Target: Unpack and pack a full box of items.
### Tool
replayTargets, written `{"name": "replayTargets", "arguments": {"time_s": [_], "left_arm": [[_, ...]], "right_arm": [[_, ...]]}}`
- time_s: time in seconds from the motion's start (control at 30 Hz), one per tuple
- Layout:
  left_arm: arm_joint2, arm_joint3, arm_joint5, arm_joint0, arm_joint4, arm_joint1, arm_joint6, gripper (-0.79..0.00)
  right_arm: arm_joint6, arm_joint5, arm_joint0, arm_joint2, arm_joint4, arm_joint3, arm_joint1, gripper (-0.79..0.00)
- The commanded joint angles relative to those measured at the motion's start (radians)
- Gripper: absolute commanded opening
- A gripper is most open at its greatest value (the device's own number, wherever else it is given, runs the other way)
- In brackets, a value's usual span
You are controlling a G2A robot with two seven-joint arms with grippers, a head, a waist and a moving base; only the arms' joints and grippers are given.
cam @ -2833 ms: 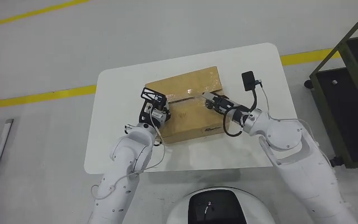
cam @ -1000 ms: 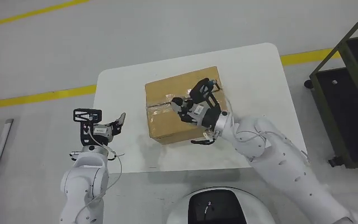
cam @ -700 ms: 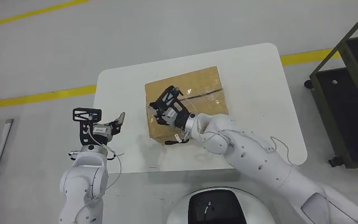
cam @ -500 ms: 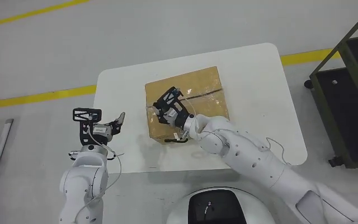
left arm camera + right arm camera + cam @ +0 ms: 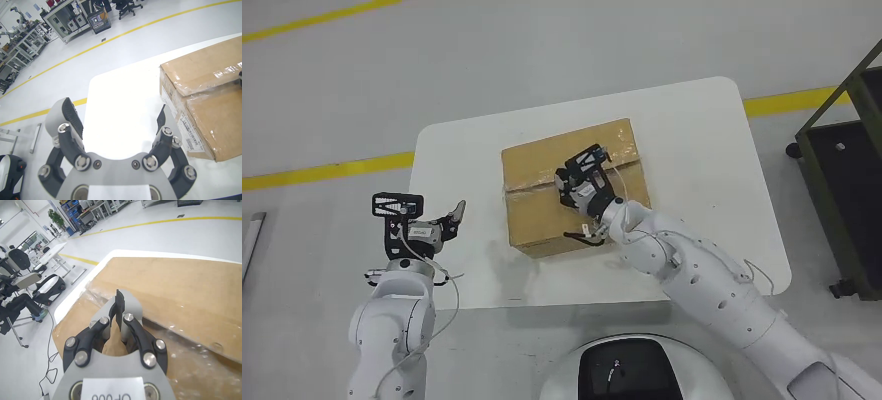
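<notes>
Cardboard dominates the scene after the white table (image 5: 692, 130) itself: a brown cardboard box (image 5: 532, 215) sits closed near the middle of the tabletop, turned slightly askew to the table's edges. Both top flaps lie down and meet in a seam that runs across the lid. Clear packing tape (image 5: 542, 186), wrinkled and glossy, covers that seam and folds down over the box's left end.

From the robot's body, the right arm stretches forward and inward across the box, bent at the elbow. The right gripper (image 5: 578, 172) is low over the lid at the taped seam. In the right wrist view its fingers (image 5: 132, 306) are drawn together with the ribbed pads meeting and nothing between them, their tips just above the tape (image 5: 198, 370), where a dark gap shows along the flap edge.

At the table's left edge, the left arm is held upright, well apart from the box. The left gripper (image 5: 115, 106) hangs spread wide and empty above bare tabletop (image 5: 117, 85).

White printed labels (image 5: 187, 128) with barcodes are stuck on the box's left end (image 5: 208, 117), their print too small to make out.
</notes>
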Motion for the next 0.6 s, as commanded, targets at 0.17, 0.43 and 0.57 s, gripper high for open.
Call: {"name": "replayTargets", "arguments": {"time_s": [0.17,0.43,0.57], "left_arm": [[0.000,0.000,0.000,0.000,0.000,0.000,0.000,0.000],[0.000,0.000,0.000,0.000,0.000,0.000,0.000,0.000],[0.000,0.000,0.000,0.000,0.000,0.000,0.000,0.000]], "right_arm": [[0.038,-0.016,-0.104,0.130,-0.026,-0.148,0.033,-0.785],[0.086,-0.033,-0.171,0.228,-0.062,-0.301,0.055,-0.785],[0.081,-0.089,-0.132,0.181,-0.052,-0.288,0.046,-0.785]]}}
